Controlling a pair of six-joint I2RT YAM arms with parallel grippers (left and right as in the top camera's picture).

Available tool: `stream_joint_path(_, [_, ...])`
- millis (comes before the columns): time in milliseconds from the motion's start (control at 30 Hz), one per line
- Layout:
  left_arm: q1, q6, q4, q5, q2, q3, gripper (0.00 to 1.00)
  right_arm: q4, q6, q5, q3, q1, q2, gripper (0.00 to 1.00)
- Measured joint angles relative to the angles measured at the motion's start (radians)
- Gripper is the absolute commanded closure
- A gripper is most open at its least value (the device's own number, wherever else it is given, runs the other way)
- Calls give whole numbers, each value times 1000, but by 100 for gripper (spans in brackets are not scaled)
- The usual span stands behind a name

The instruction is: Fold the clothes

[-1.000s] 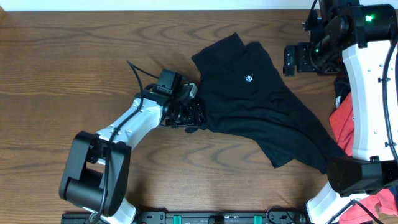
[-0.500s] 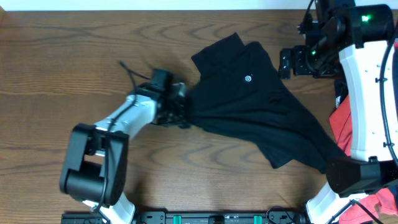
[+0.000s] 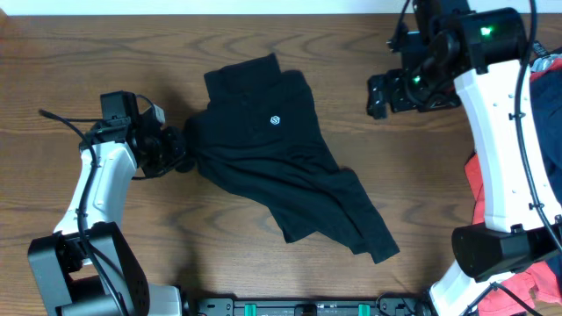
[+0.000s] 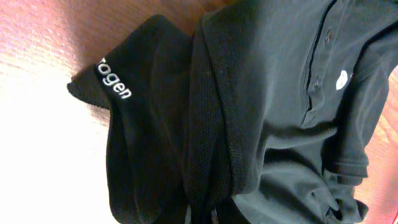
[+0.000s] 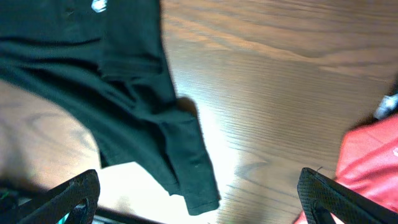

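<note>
Left gripper [image 3: 179,153] pinches the black shirt [image 3: 263,154] at 9 o'clock; right gripper [image 3: 378,95] wide, empty. I fear the thin pinch slipping.

Dark brown wooden table [image 3: 228,254] with wavy grain, filling most of the overhead view. Same table [image 4: 37,155] washed pale pink by glare under the left wrist, grain lines clear under the right wrist. Thin white strip [image 3: 219,5] along far edge. Black rail [image 3: 351,307] with green fittings [image 3: 255,309] at near edge.
</note>
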Motion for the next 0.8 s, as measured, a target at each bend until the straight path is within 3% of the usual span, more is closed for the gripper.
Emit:
stream_joint_path(33, [0,9,-3,-1,0,0,50,0,-4,-12,-8,10,2,8])
stream_joint_path(100, [-2,15,-3,0,0,0,33,4,-19,-33,-36,31,9,34])
stream_joint_path(133, [-2,16,-4,0,0,0,18,11,-21,-40,-56,46,16,48])
stream_joint_path(167, [-2,17,-3,0,0,0,12,21,-27,-48,-80,61,25,55])
stream_joint_path(267, [-2,24,-3,0,0,0,4,82,-24,-66,-187,118,55,60])
stream_joint_path(333, [-2,21,-3,0,0,0,4,136,-21,-77,-275,156,71,79])
stream_joint_path(367, [-2,21,-4,0,0,0,4,161,-16,-81,-319,174,75,74])
stream_joint_path(433, [-2,23,-4,0,0,0,3,211,5,-95,-416,204,79,39])
stream_joint_path(567, [-2,23,-4,0,0,0,4,285,11,-115,-584,229,80,46])
stream_joint_path(667, [-2,22,-4,0,0,0,4,312,28,-123,-684,236,80,31])
stream_joint_path(800, [-2,22,-4,0,0,0,3,349,29,-146,-757,237,80,27])
